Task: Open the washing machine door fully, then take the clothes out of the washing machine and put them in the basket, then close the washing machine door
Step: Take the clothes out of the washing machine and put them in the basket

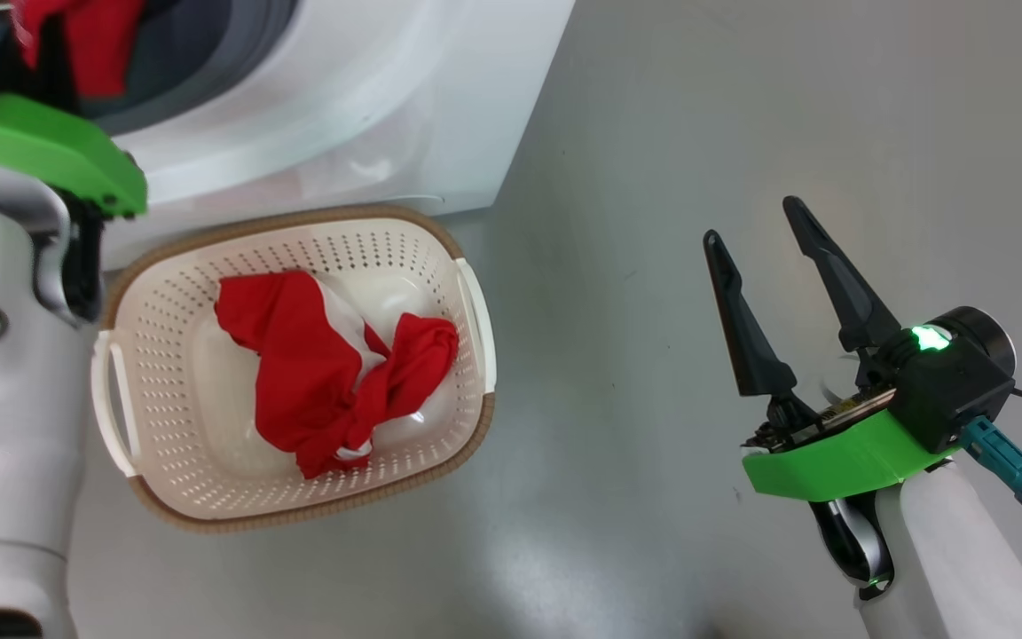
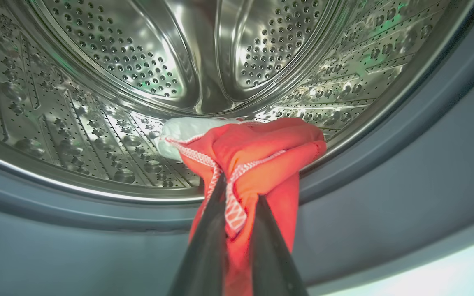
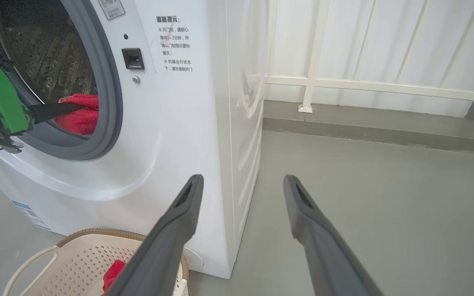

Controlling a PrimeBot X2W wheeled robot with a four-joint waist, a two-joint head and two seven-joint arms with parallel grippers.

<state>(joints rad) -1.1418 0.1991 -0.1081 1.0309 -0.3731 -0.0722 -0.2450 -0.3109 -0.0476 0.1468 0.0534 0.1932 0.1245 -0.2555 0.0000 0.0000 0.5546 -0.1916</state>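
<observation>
Left wrist view looks into the steel drum (image 2: 117, 61) of the washing machine (image 1: 342, 106), where the left gripper (image 2: 241, 189) has its two fingers pinched tight on a bunched fold of a red garment (image 2: 261, 144). The cloth lies at the 6 o'clock lip of the drum mouth, draped over the grey rubber ring (image 2: 385, 185), with a white part trailing behind it on the drum floor. In the head view the basket (image 1: 156, 373) sits on the floor at about 9 o'clock, just in front of the machine, with another red and white garment (image 1: 298, 373) already lying in it. The right gripper (image 1: 750, 219) hangs at 4 o'clock with its fingers spread wide and nothing between them. The step in hand looks like drawing this piece out. It would go best as a slow pull straight back and slightly up, so the trailing white end clears the rubber ring without catching. After that, carry it down over the basket's bare side before letting go, since the pinch sits on a thin seam that a jerk might slip.
</observation>
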